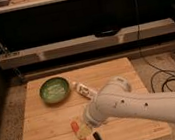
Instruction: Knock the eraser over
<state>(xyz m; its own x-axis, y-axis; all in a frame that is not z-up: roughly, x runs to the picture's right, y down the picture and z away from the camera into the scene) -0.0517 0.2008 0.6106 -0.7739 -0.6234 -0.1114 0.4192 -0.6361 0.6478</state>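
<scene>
The eraser (98,139), a small black block, lies on the wooden table (44,122) near its front edge. The orange-red carrot-shaped stick (77,130) lies just left of it. My white arm (137,104) reaches in from the right and down toward them. My gripper (87,129) is at the arm's lower end, right above the carrot-shaped stick and just up-left of the eraser, mostly hidden by the arm.
A green bowl (54,89) sits at the table's back left. A white bottle (84,90) lies right of it, near the arm. Dark shelving (101,41) runs behind the table. Cables (171,77) lie on the floor at the right.
</scene>
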